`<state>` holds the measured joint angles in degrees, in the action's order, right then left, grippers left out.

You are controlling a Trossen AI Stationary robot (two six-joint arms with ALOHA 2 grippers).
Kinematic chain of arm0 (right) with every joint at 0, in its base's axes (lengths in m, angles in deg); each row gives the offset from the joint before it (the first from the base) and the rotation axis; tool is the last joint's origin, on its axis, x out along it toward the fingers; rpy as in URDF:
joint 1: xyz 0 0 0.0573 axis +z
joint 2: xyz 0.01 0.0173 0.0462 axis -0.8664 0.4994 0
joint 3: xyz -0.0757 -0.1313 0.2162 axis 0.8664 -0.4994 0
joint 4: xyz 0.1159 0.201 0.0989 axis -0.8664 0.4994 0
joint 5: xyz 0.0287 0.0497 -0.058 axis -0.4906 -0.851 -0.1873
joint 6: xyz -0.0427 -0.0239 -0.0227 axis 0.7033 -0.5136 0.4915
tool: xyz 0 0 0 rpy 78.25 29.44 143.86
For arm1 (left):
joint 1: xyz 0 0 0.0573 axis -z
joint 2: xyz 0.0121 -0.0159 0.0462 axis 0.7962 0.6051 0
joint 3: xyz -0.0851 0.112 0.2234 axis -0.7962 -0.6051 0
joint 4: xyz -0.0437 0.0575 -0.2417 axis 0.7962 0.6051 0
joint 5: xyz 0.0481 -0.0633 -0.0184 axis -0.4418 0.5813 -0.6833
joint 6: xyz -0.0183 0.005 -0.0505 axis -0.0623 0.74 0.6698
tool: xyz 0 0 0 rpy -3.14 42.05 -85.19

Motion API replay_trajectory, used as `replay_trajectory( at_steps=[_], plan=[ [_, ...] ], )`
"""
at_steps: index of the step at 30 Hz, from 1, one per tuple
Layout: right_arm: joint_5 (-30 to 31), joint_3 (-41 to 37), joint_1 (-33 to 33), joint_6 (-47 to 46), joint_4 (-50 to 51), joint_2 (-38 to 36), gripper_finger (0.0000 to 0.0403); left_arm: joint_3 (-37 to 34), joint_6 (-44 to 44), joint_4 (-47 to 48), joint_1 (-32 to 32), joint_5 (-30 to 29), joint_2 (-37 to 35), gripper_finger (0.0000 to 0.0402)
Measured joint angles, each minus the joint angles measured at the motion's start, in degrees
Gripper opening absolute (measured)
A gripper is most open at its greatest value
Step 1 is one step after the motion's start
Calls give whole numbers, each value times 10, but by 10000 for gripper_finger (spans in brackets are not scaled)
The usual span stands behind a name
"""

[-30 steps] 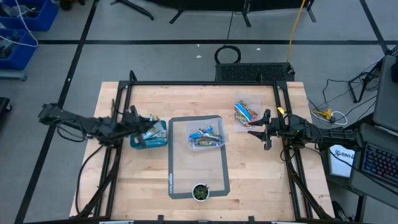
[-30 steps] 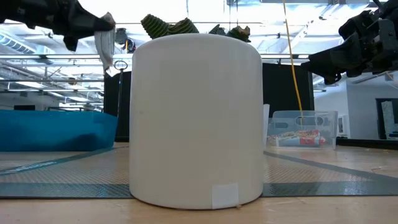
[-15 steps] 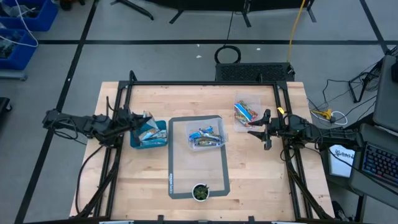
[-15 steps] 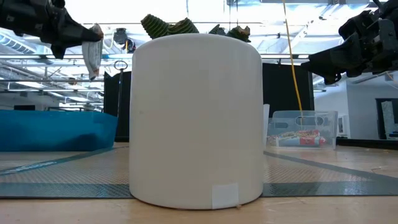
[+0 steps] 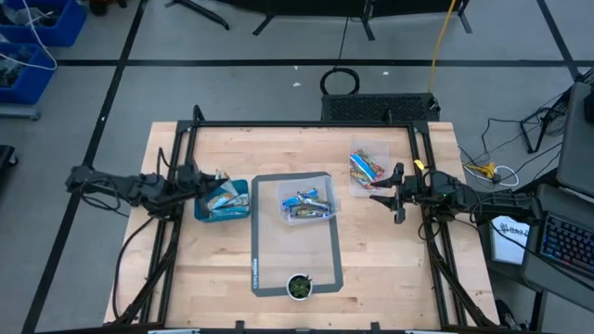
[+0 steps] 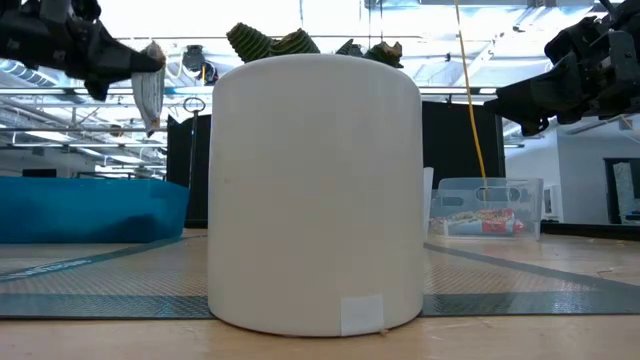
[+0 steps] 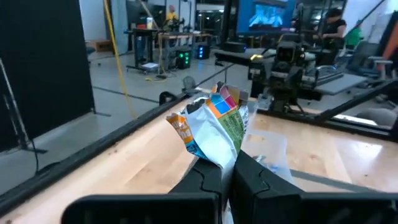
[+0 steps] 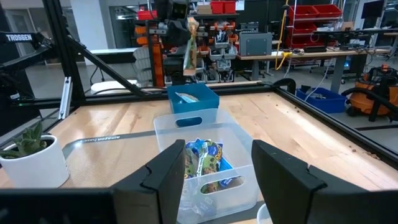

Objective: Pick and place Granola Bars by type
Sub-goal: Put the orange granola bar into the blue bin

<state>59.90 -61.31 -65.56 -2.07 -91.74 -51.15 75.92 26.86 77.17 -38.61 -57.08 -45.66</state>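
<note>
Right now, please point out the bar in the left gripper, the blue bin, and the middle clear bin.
bar (image 7: pixel 214 124), left wrist view, wrapper's middle
left gripper (image 7: pixel 227 163), left wrist view, between fingertips
blue bin (image 5: pixel 232 211), high view, near rim
middle clear bin (image 8: pixel 186 122), right wrist view, far wall

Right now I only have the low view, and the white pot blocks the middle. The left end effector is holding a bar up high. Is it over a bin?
Observer: Yes. From above, the left end effector holds the bar above the rim of the blue bin.
Operator: What's behind the pot?
Observer: A clear bin on the grey mat, with blue-wrapped bars inside.
Operator: Right arm?
Observer: The right end effector is open and empty, beside the other clear bin, which holds blue and orange-red bars.
</note>
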Motion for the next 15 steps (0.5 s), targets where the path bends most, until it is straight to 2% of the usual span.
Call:
replay_trajectory(
  at_steps=[3, 10, 15],
  plan=[
    [0, 0, 0, 0, 0, 0, 176, -13, 39, 31, -2, -15, -20, 8],
    [0, 0, 0, 0, 0, 0, 176, -8, 249, 203, -21, -23, -19, 8],
    [0, 0, 0, 0, 0, 0, 176, -8, 335, 248, -25, 13, -1, 8]
  ],
)
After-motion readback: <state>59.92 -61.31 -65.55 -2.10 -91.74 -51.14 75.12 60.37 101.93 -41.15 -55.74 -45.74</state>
